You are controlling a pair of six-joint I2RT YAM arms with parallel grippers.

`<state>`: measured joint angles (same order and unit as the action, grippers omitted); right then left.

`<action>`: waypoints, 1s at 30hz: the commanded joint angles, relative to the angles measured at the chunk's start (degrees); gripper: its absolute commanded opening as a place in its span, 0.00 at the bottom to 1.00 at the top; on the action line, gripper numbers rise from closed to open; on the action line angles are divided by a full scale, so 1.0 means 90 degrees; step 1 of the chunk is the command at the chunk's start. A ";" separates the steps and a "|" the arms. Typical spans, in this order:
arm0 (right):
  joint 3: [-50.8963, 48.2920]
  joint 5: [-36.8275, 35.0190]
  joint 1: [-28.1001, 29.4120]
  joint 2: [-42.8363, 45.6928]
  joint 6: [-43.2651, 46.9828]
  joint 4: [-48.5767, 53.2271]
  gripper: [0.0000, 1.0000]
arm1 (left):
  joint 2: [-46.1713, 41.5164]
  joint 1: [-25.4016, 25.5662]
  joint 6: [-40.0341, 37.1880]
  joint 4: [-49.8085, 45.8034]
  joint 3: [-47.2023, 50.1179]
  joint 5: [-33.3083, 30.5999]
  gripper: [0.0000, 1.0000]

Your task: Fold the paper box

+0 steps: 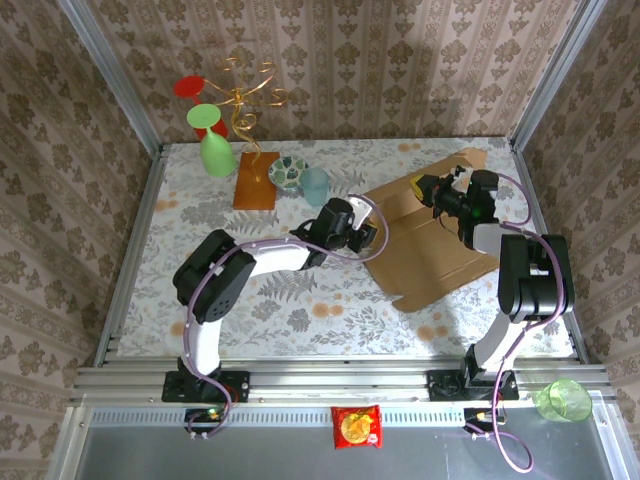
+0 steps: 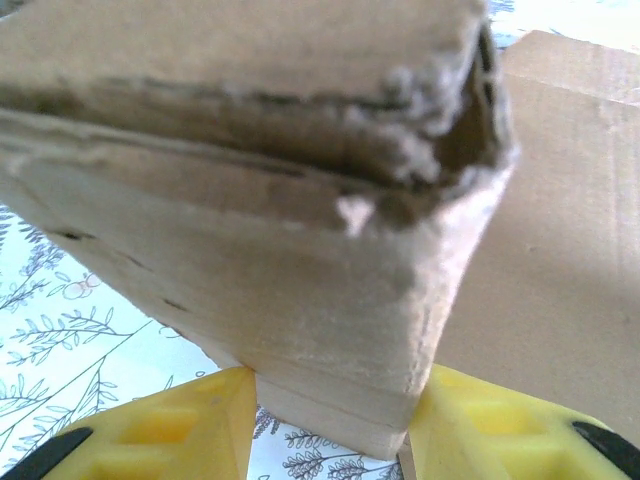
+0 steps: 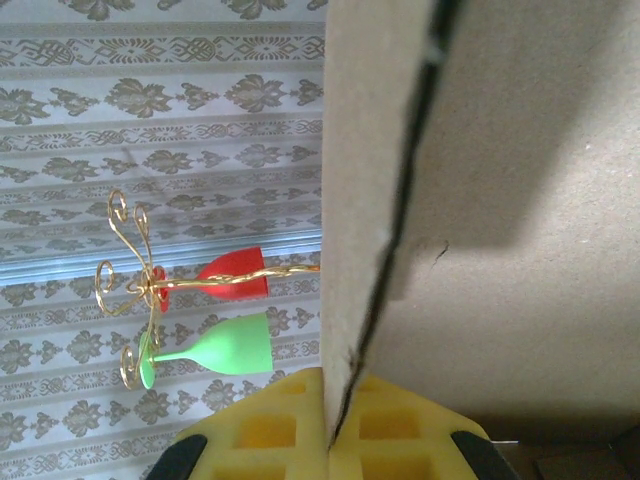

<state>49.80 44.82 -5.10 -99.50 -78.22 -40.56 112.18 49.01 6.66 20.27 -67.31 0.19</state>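
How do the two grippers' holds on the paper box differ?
The left gripper clamps a thick, folded corner of the paper box, jaws apart; the right gripper pinches one thin edge, jaws almost together. Left grips its left side, right its far edge. Both have yellow fingers.

No readable text or labels (paper box [image 1: 430,258] unprinted).

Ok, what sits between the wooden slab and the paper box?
Top view: a patterned dish and a pale blue cup, between wooden slab and paper box.
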 commanded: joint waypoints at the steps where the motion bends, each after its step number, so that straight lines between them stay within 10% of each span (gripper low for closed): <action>1: -0.0161 0.0147 0.0079 -0.0026 -0.0011 -0.0158 0.00 | 0.0256 0.0057 0.0488 0.0238 -0.0246 -0.0889 0.43; 15: -0.0524 -0.0136 0.0186 0.0067 -0.0323 -0.0349 0.00 | 0.0789 0.0247 0.1281 0.0172 -0.0921 -0.2146 0.43; 30: -0.0596 -0.0347 0.0274 0.0077 -0.0556 -0.0171 0.00 | 0.1291 0.0257 0.1373 0.0162 -0.1498 -0.2774 0.04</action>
<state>46.37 37.67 -4.49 -99.37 -82.70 -45.28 122.41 51.35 19.05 20.82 -78.02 -23.99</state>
